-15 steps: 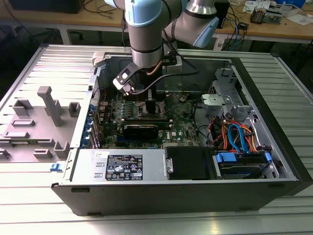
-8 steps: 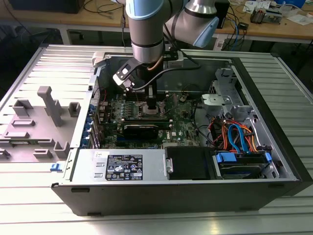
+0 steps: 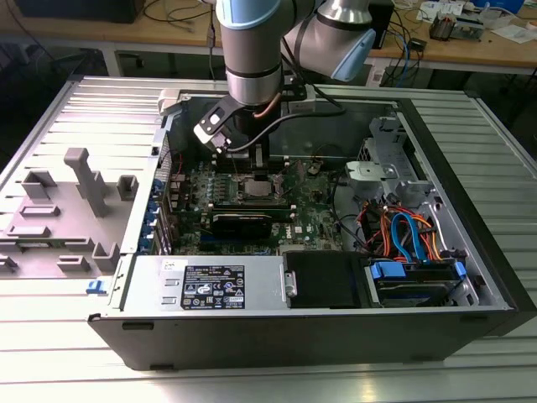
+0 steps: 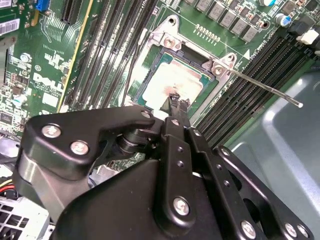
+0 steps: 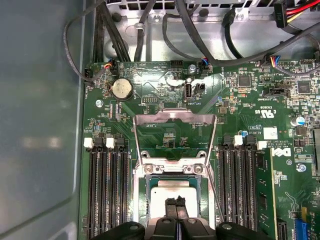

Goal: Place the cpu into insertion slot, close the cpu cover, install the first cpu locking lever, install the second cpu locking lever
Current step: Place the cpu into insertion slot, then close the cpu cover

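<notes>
The cpu (image 5: 172, 191) lies flat in the insertion slot (image 5: 141, 200) on the green board, its silver top also seen in the second wrist view (image 4: 170, 80). My gripper (image 5: 176, 203) is shut, its two black fingertips (image 4: 178, 104) together and resting on or just above the chip's top, holding nothing. The cpu cover (image 5: 175, 116) is open, swung back away from the slot over the board. Two thin locking levers stand unlatched: one rod (image 4: 265, 87) sticks out past the memory slots, the other (image 4: 131, 70) runs along the opposite side. In the exterior view the gripper (image 3: 254, 168) hangs over the slot (image 3: 254, 188).
Long black memory slots (image 5: 106, 190) flank the socket on both sides. A black card (image 3: 242, 223) lies near the socket, with a power supply (image 3: 210, 285) in front and cable bundles (image 3: 403, 235) at the exterior view's right. Case walls surround the board.
</notes>
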`<action>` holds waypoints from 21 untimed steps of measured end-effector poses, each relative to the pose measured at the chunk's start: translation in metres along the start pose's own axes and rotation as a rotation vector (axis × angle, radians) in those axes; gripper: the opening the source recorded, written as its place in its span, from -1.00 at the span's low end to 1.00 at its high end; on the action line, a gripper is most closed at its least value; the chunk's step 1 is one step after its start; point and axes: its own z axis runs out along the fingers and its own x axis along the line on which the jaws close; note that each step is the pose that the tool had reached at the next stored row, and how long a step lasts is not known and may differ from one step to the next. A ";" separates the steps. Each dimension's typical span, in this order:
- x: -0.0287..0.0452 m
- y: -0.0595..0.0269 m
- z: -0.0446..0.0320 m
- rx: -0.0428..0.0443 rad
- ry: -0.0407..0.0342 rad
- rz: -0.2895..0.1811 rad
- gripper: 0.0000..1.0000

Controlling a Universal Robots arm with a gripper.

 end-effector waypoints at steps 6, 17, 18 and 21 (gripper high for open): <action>0.0000 0.0000 0.0000 -0.0001 -0.0004 0.004 -0.79; 0.0001 0.0003 -0.0034 0.0000 -0.0018 0.004 -0.79; 0.0001 0.0003 -0.0037 -0.0002 -0.0014 0.004 -0.79; 0.0001 0.0004 -0.0045 0.0000 -0.0018 0.004 -0.79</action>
